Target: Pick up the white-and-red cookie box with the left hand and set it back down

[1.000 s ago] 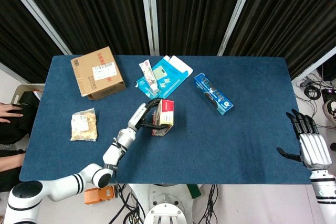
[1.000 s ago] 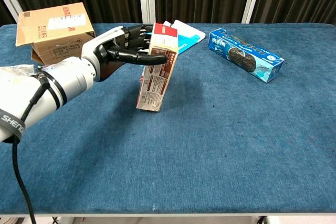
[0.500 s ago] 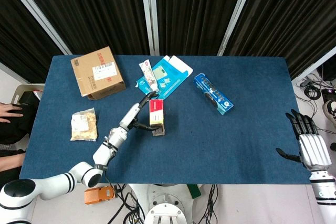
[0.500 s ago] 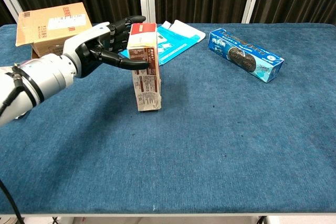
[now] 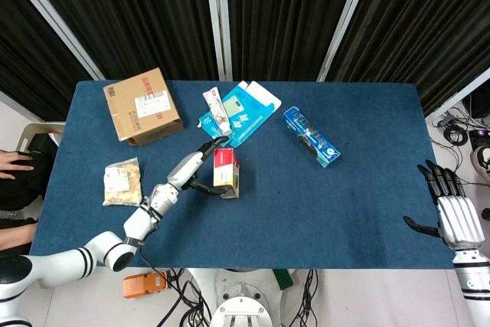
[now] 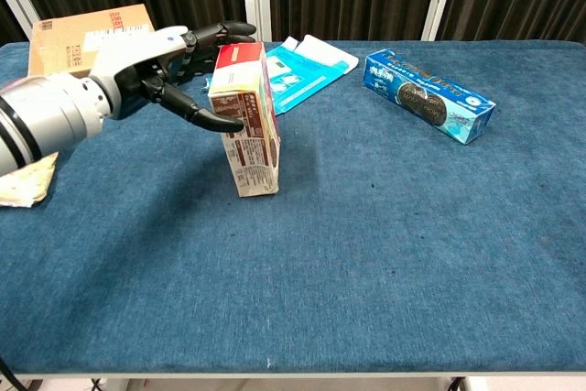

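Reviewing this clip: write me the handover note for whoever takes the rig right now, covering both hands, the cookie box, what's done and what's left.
Left hand: fingers spread beside the white-and-red cookie box, thumb tip at its front face; no grip that I can see.
Right hand: open, off the table's right edge, holding nothing.
Box: on end on the blue table, leaning a little toward the left hand, bottom on the cloth.
Done: box is set down.
Left: pull the left hand clear without tipping the box.

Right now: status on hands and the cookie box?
Left hand open, fingers spread beside cookie box. Box standing on table, leaning slightly. Right hand open, idle at table edge. Nothing in the way.
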`<action>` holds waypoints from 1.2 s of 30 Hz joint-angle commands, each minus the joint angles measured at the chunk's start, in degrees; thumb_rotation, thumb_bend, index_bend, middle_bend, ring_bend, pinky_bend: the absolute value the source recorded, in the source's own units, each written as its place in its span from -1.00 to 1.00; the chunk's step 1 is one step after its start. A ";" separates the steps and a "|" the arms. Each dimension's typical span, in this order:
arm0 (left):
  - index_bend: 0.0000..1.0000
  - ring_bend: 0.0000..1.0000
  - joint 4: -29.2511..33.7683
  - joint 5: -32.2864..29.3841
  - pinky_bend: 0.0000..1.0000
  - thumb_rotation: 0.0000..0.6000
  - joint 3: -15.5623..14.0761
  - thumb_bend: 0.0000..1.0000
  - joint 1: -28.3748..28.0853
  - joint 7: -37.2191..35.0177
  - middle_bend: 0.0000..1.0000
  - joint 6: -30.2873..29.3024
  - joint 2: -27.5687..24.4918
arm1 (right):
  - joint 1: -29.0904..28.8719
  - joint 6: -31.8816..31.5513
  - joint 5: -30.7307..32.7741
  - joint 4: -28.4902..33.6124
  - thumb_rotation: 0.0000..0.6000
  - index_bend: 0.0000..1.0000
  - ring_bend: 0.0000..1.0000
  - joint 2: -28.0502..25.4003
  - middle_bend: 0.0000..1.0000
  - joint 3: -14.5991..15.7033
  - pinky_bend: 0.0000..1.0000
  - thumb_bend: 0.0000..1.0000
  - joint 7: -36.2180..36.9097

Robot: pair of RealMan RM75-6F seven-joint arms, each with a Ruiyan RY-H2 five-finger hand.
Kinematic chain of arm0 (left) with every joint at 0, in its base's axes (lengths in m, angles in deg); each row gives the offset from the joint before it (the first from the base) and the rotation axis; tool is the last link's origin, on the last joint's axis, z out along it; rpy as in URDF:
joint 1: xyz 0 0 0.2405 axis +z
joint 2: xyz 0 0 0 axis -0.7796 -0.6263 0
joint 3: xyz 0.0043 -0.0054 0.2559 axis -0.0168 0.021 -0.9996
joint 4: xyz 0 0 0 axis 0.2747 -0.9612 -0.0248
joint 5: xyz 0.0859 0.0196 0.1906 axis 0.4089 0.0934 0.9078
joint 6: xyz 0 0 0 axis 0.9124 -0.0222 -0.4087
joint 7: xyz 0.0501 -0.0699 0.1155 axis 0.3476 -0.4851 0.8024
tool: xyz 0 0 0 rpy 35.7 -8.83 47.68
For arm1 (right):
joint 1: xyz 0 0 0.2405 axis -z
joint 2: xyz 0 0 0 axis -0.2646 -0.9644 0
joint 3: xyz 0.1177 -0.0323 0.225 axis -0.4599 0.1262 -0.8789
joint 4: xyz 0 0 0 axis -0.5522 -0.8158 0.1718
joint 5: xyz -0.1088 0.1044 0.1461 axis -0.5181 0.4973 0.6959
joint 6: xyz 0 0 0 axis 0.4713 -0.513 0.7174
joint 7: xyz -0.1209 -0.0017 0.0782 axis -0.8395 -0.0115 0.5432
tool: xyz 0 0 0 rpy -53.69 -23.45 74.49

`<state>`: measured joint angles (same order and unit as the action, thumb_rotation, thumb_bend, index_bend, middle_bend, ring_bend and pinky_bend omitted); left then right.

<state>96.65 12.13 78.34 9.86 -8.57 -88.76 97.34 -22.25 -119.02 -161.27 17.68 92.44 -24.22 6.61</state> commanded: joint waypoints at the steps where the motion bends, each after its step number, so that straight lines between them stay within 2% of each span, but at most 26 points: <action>1: -1.00 -1.00 5.37 -0.91 -1.00 1.00 -0.45 -1.00 -0.47 8.14 -1.00 0.75 -4.22 | -0.10 0.12 -0.04 -0.06 1.00 -1.00 -1.00 0.02 -1.00 -0.03 -1.00 -0.51 0.04; 7: -1.00 -1.00 15.63 -5.74 -1.00 1.00 1.27 -1.00 -1.03 20.56 -1.00 2.37 -10.51 | -0.27 0.22 -0.13 -0.17 1.00 -1.00 -1.00 0.09 -1.00 -0.12 -1.00 -0.51 0.13; 11: -1.00 -1.00 23.40 -11.86 -1.00 1.00 3.64 -1.00 -2.48 31.44 -1.00 3.78 -14.96 | -0.21 0.06 -0.17 -0.08 1.00 -1.00 -1.00 -0.12 -1.00 -0.15 -1.00 -0.51 0.00; 16: -1.00 -1.00 29.20 -23.85 -1.00 1.00 5.29 -1.00 -6.29 47.74 -1.00 4.94 -17.87 | -0.44 1.77 -0.31 -0.11 1.00 -1.00 -1.00 -0.32 -1.00 0.85 -1.00 -0.51 -0.38; 22: -1.00 -1.00 33.26 -42.26 -1.00 1.00 4.15 -1.00 -12.86 64.45 -1.00 3.85 -18.57 | -0.39 2.67 -0.18 -1.10 1.00 -1.00 -1.00 0.42 -1.00 1.49 -1.00 -0.51 0.21; 28: -1.00 -1.00 36.28 -57.19 -1.00 1.00 4.03 -1.00 -18.98 71.60 -1.00 1.53 -18.40 | -0.47 2.71 -0.27 -1.96 1.00 -1.00 -1.00 0.75 -1.00 1.49 -1.00 -0.51 0.81; 31: -1.00 -1.00 37.35 -61.10 -1.00 1.00 3.97 -1.00 -20.82 72.58 -1.00 1.21 -18.93 | -0.41 2.53 -0.22 -2.22 1.00 -1.00 -1.00 0.74 -1.00 1.41 -1.00 -0.51 1.22; 36: -1.00 -1.00 37.11 -63.74 -1.00 1.00 3.13 -1.00 -22.68 73.22 -1.00 0.76 -18.71 | -0.39 2.55 -0.09 -2.79 1.00 -1.00 -1.00 1.00 -1.00 1.38 -1.00 -0.51 1.80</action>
<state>133.67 -51.20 81.77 -12.42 64.37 -87.71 78.60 -22.64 -116.47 -161.37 14.90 93.42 -22.84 8.40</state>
